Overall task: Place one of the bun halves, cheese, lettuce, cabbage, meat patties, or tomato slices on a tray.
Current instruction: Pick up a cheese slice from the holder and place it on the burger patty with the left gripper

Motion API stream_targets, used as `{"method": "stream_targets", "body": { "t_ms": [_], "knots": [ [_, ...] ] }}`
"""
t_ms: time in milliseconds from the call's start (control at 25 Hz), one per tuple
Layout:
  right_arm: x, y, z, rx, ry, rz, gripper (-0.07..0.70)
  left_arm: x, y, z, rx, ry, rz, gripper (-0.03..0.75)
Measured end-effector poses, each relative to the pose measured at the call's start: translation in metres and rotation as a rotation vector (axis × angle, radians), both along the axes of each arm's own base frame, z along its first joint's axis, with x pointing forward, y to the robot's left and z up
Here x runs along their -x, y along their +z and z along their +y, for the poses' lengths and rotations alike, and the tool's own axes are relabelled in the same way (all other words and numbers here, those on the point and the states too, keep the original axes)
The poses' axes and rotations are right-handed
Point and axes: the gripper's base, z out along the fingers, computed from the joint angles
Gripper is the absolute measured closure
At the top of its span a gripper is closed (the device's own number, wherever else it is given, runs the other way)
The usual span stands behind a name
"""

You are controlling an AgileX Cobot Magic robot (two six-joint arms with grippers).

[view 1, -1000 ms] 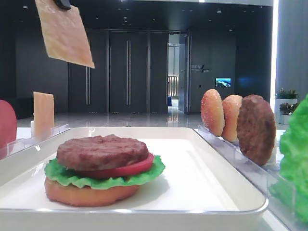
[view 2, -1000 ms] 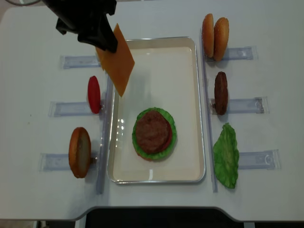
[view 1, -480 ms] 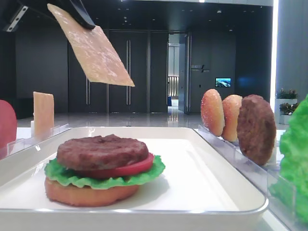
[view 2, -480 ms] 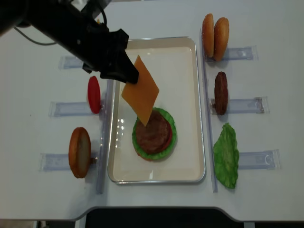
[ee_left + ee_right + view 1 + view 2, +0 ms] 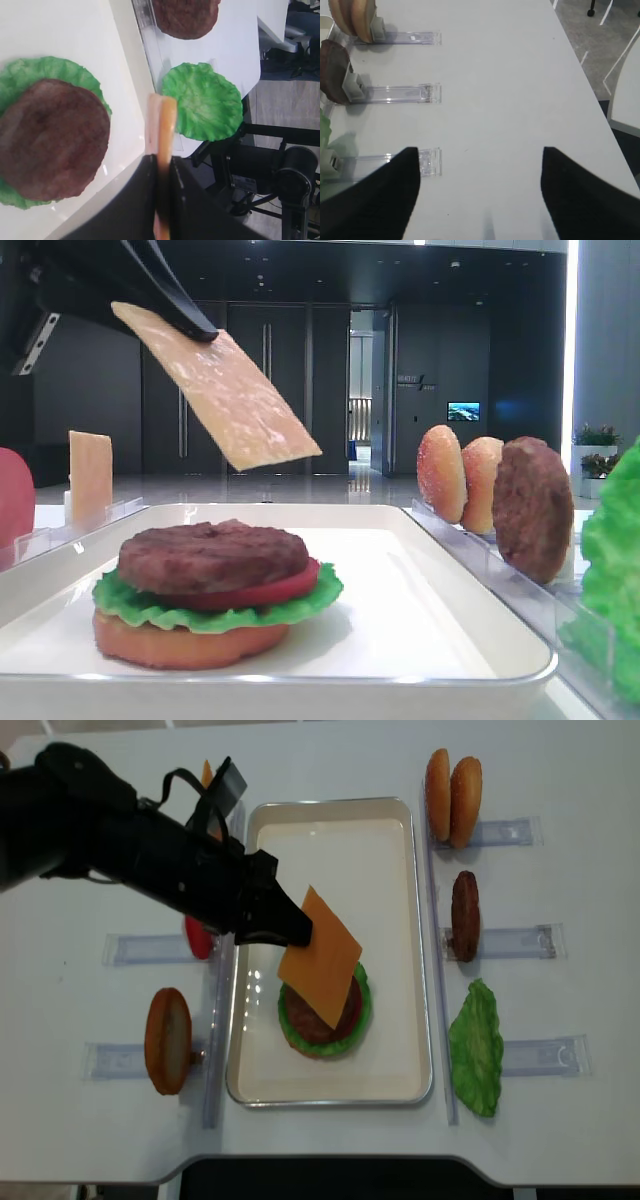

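We record one cheese (image 5: 320, 957) slice, thin, flat, square, pale orange and faintly mottled, pinched at the middle of one edge by the closed left gripper (image 5: 290, 930) and held tilted in the air over the stack. The tray (image 5: 390, 870), white, rectangular, round-cornered with a raised rim, contains that stack near its near edge: bun base, ruffled green lettuce (image 5: 215, 608), red tomato slice, rough brown patty (image 5: 212, 554). The right gripper's (image 5: 480, 200) dark fingers stand parted, holding nothing.
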Motion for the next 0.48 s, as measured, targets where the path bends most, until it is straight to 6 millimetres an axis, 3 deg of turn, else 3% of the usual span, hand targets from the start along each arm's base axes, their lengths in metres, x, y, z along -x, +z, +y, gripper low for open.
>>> {"method": "stream_targets", "body": {
  "t_ms": [200,480],
  "knots": [
    [0.0,0.0,0.0,0.0,0.0,0.0,0.146,0.009,-0.017,0.003,-0.005,0.006,-0.018,0.682],
    [0.0,0.0,0.0,0.0,0.0,0.0,0.146,0.011,-0.023,0.002,0.039,0.037,-0.035,0.682]
  ]
}}
